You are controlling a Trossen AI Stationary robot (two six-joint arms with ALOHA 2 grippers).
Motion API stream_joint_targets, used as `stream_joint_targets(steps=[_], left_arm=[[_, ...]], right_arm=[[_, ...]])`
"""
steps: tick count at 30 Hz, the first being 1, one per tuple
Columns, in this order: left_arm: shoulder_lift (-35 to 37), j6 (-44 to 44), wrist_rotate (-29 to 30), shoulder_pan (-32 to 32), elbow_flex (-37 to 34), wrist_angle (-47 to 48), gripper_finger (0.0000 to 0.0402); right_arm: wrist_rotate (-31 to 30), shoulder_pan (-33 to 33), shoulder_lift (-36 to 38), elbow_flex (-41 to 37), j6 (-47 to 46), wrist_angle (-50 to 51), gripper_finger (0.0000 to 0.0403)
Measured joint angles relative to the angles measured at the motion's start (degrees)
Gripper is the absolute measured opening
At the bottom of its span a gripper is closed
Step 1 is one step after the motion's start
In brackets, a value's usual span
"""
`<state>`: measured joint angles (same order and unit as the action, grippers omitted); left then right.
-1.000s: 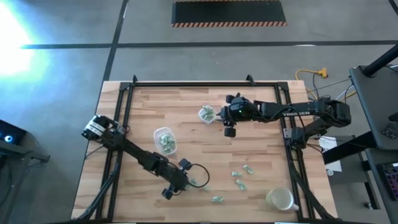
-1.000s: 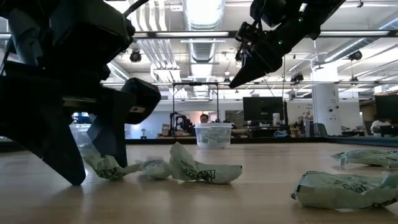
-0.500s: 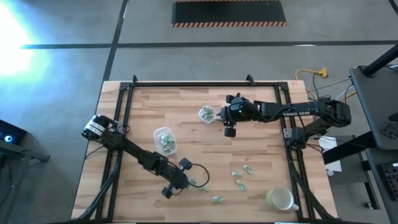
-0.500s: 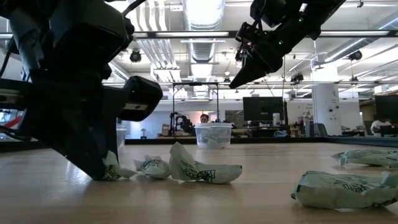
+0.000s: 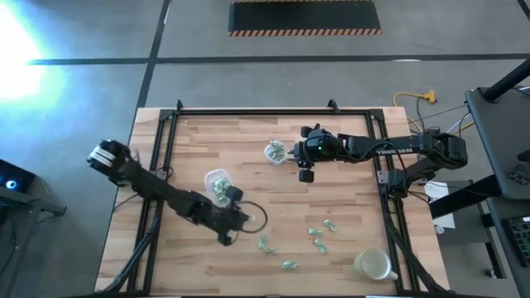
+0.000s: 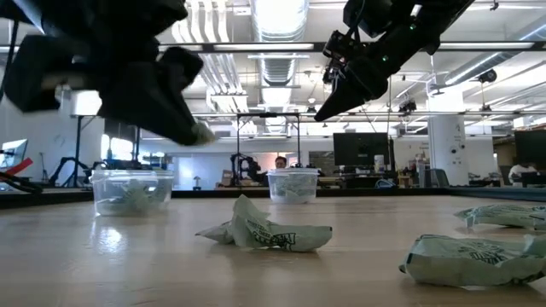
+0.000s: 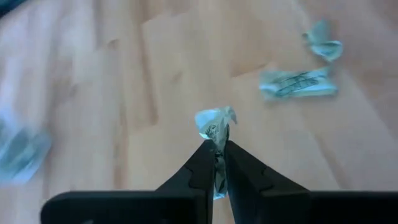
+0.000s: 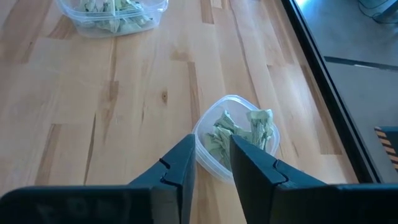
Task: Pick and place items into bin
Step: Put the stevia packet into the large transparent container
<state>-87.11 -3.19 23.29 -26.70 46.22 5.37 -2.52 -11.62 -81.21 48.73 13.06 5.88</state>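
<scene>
The left claw point(image 7: 216, 163) is clamped on one small pale green-and-white crinkly wrapped piece point(image 7: 214, 124), lifted clear of the wooden worktop point(image 5: 273, 190) beside the clear plastic tub point(image 5: 218, 185); centre it over that tub before releasing; the right claw point(image 8: 211, 158), fingers parted and empty, hovers above another clear tub point(image 8: 236, 135).

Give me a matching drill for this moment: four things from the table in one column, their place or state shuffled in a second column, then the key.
1. left gripper
2. right gripper
3. cup
4. loose wrapper

A. lying flat on the wood
B. empty, above a small clear tub
C. lifted, pinching a wrapped piece
D. near the table's front right corner

Pairs: 1-C, 2-B, 3-D, 4-A
</scene>
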Motion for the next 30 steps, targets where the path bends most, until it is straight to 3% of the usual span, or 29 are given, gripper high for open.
stream_joint_targets(steps=[11,30], left_arm=[[9.43,22.33,10.57,-0.02,-5.15,25.34,0.0015],[10.29,28.76,17.63,0.02,-6.29,31.73,0.0016]], right_arm=[[0.0,0.0,0.0,0.0,0.0,-0.08,0.0084],[-0.01,-0.01,0.0,0.0,-0.02,-0.18,0.0078]])
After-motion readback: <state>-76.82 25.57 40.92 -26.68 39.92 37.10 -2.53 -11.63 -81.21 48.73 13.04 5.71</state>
